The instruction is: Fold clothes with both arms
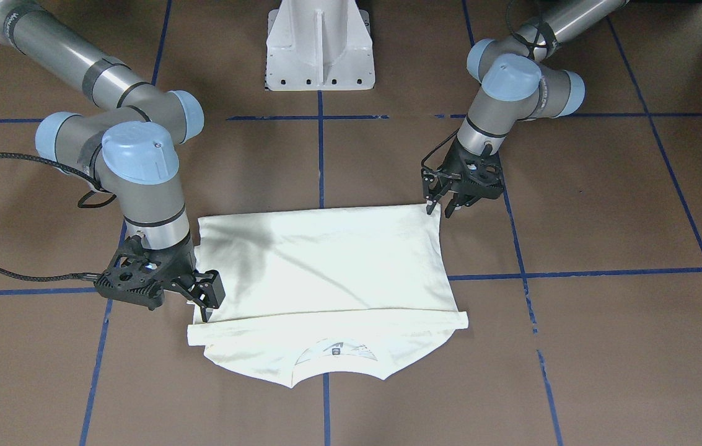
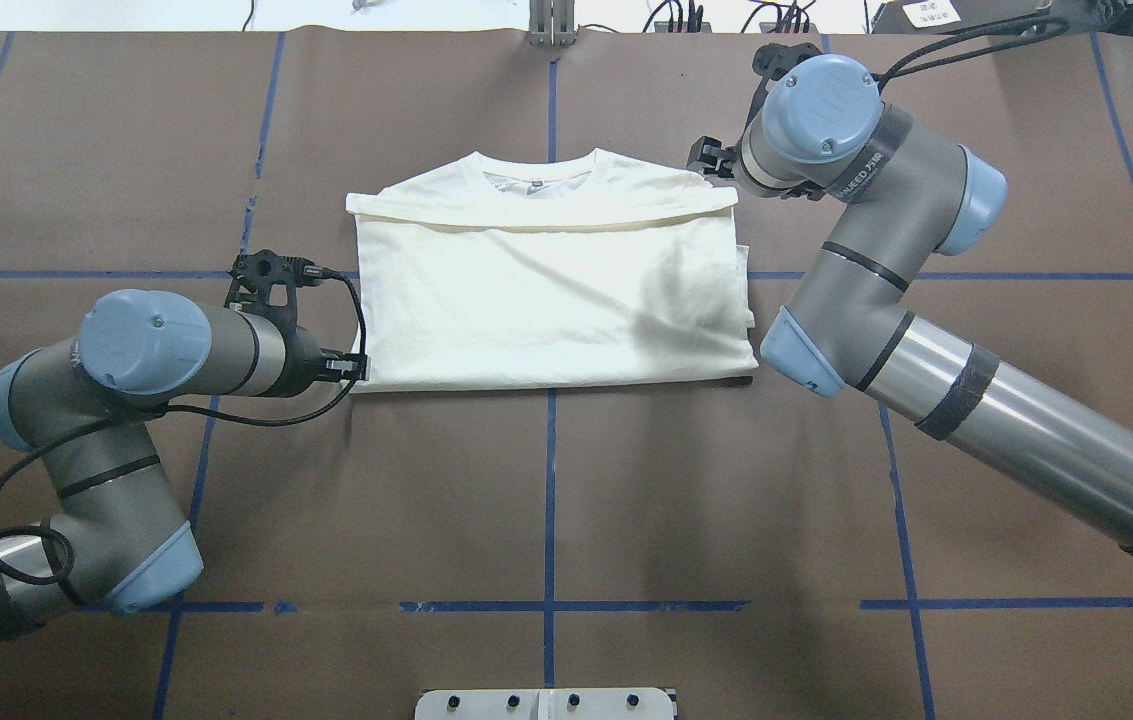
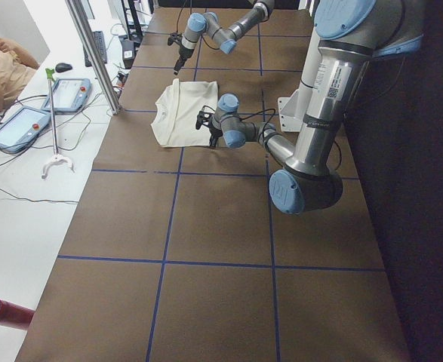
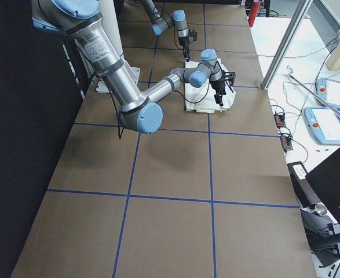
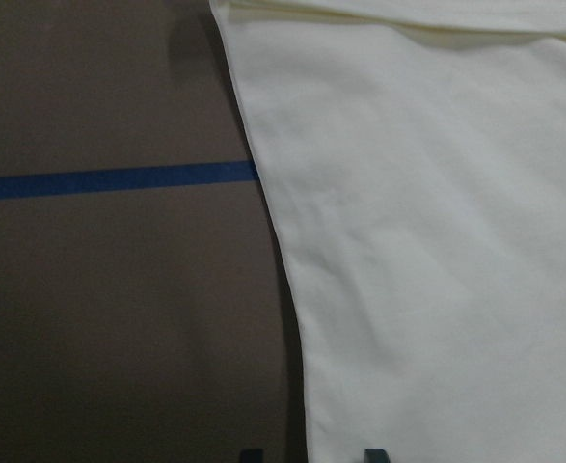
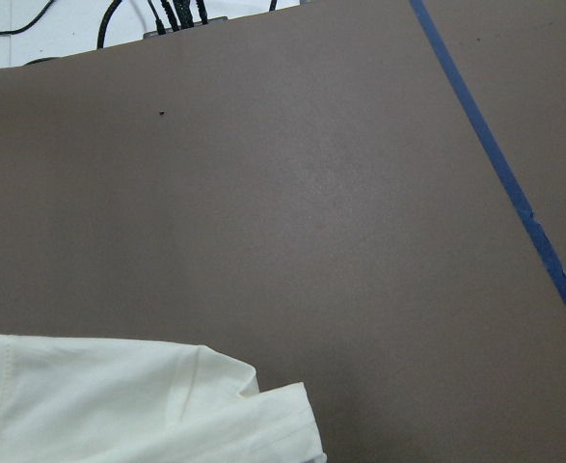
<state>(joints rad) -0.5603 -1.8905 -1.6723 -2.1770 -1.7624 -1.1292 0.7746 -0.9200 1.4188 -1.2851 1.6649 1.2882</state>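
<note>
1 cream-white fabric T-shirt (image 2: 546, 300), folded rectangular, plain side up; 1 black left gripper (image 1: 440, 210), fingers parted; 1 black right gripper (image 1: 207, 306), fingers wide open.

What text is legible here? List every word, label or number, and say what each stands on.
No text reads clearly enough to quote.
Lettering on a dark band of the right arm: blurred, unreadable.
Neck label inside the collar of the shirt: too small to read.
Sticker on the left arm: too small to read.
</note>
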